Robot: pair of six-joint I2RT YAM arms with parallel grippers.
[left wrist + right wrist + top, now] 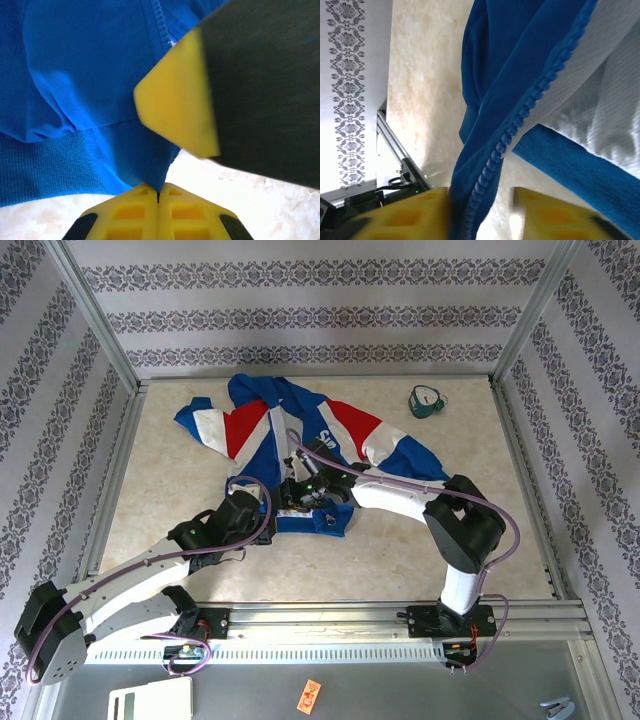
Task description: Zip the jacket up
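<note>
Robotics lab test cell: aluminium frame posts [100, 325] hold damask-patterned wall panels [300, 315] around a beige tabletop [400, 550]; robot arms [460, 530] bolted to a metal rail [330, 618].

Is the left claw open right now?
No, in the left wrist view the left claw has its two yellow fingers pressed together, pinching the blue edge of the jacket.

Seen from above, the lower front and zipper of the jacket [268, 443] lie hidden under both wrists (the white chest lettering [328, 437] is partly covered too). In the left wrist view, a blurred yellow-and-black shape [240, 90] masks the jacket's upper right. The left gripper is cut off by the bottom edge.
</note>
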